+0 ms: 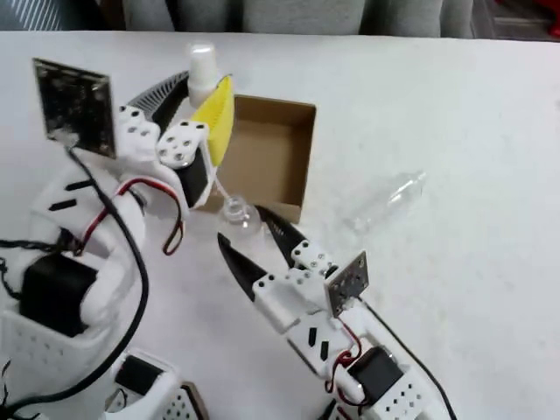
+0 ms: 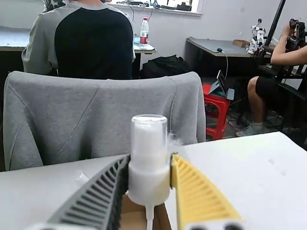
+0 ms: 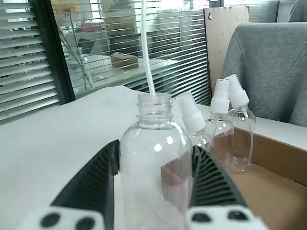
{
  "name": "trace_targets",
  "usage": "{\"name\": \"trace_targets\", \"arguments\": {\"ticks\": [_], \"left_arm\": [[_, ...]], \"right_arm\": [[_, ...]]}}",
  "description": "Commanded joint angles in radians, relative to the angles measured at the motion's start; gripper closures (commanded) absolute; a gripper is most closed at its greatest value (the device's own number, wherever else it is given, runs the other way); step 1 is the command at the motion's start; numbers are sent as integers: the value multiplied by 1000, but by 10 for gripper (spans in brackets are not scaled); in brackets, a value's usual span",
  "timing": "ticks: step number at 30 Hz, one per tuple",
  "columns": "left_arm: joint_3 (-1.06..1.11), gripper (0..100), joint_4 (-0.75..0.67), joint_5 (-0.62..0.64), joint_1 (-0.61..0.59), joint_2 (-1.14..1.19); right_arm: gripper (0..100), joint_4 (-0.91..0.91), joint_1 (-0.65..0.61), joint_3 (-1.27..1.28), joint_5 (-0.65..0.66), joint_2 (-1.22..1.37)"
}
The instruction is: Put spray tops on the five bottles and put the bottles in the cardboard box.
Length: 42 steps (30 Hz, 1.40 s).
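One spray top (image 2: 148, 143), held by left tool (image 2: 149, 163), overhangs bottle (image 3: 152, 167) held by right tool (image 3: 154, 147).

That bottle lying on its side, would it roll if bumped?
Probably: the bottle lies on its round side on a smooth table, so a nudge would likely roll it. It looks empty and thin-walled, so it is likely light and easily pushed.

no text, label, number or sign is legible on anything here.
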Motion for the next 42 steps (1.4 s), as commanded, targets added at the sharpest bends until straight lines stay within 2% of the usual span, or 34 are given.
{"name": "trace_targets", "arguments": {"ticks": [1, 7, 12, 22, 34, 36, 42], "left_arm": [[34, 978, -8, -9, 15, 4], [84, 978, -6, -8, 50, -5], [206, 978, -14, -8, 125, -147], [562, 977, -114, -8, 124, -334], [750, 972, -114, -17, 125, -493], [750, 933, -109, -17, 124, -503], [746, 737, -48, -11, 127, -576]], "right_arm": [[982, 4, -1, 9, -6, -24], [982, 25, -1, 9, -6, -24], [982, 28, -1, 9, -6, -24], [982, 30, -1, 9, -6, -24], [982, 28, 30, 9, -9, -24], [982, 28, 30, 9, -9, -24], [982, 30, 31, 9, -9, -24]]}}
